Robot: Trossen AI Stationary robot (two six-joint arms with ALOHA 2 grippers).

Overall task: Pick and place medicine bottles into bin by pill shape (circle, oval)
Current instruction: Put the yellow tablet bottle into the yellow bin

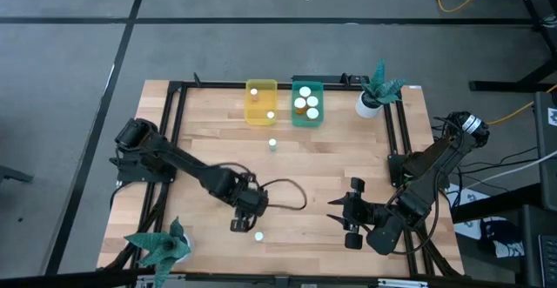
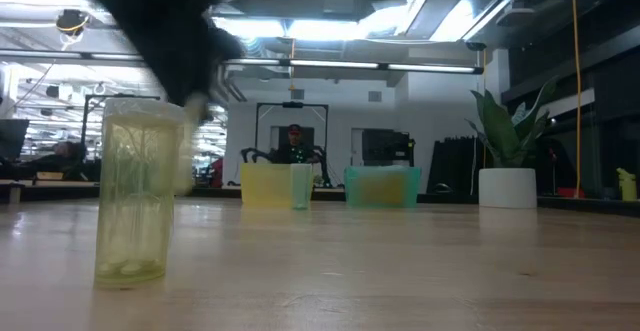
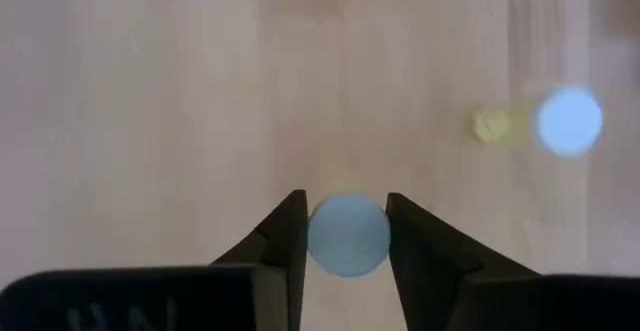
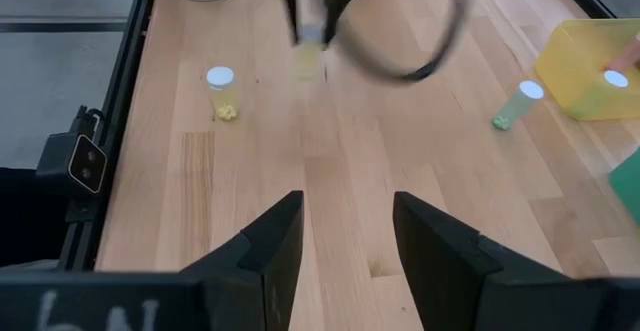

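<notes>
My left gripper (image 1: 241,224) points down near the table's front middle, shut on a white-capped medicine bottle (image 3: 348,233); the gripper hides it in the high view. A second bottle (image 1: 258,235) stands just beside it on its base; it also shows in the low view (image 2: 135,191). A third bottle (image 1: 272,144) stands mid-table. The yellow bin (image 1: 261,102) holds two bottles. The teal bin (image 1: 306,103) holds four. My right gripper (image 1: 333,212) is open and empty at the front right. My left gripper pinches the bottle's round white cap (image 3: 318,233) between its two fingers, one on each side. The fingers come from above, pointing down, and the bottle stays upright below them. I cannot tell whether its base is on the table.
A white plant pot (image 1: 368,105) stands at the far right beside the teal bin. A second plant (image 1: 161,244) sits at the front left corner. A black cable (image 1: 287,192) loops in the air between the arms. Bare wood lies mid-table.
</notes>
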